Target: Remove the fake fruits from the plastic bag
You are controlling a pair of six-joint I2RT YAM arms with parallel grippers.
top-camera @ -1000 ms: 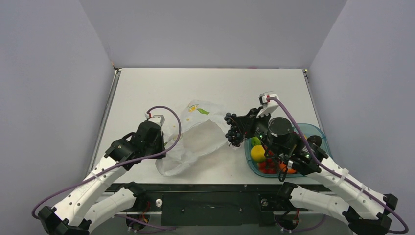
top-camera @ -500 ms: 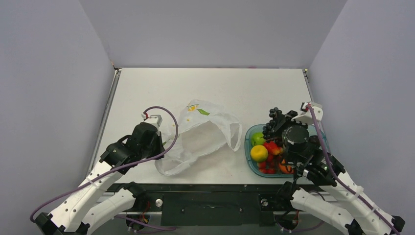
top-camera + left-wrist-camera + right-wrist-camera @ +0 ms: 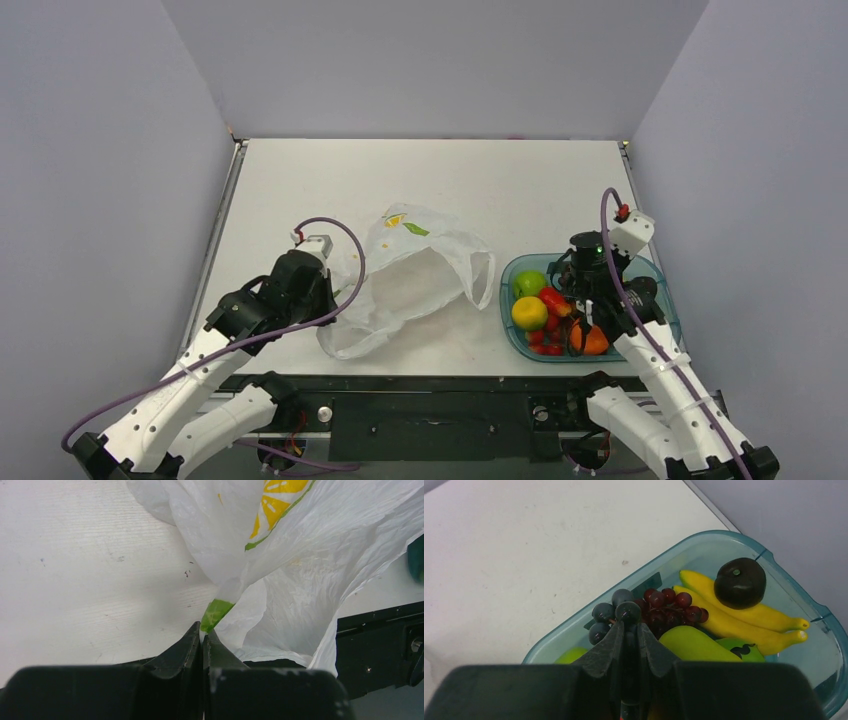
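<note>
The plastic bag (image 3: pixel 420 275), white with lemon prints, lies open at the table's middle. My left gripper (image 3: pixel 325 290) is shut on its left edge, and the left wrist view shows the jaws (image 3: pixel 203 632) pinching a green-printed fold of the bag (image 3: pixel 300 555). My right gripper (image 3: pixel 574 288) is shut on the purple grapes (image 3: pixel 616 611) and holds them low over the teal tray (image 3: pixel 724 535). The tray (image 3: pixel 660 278) holds a green apple (image 3: pixel 528 282), a lemon (image 3: pixel 528 313), strawberries (image 3: pixel 553 300) and an orange (image 3: pixel 592 342). I see no fruit inside the bag.
In the right wrist view the tray also holds bananas (image 3: pixel 744 615), a dark round fruit (image 3: pixel 740 582), red grapes (image 3: pixel 674 602) and a green pear (image 3: pixel 694 645). The tray sits near the table's right edge. Grey walls enclose the table.
My right gripper has carried the purple grapes from the bag's mouth rightward and lowered them into the tray. My left gripper has kept its hold on the bag.
</note>
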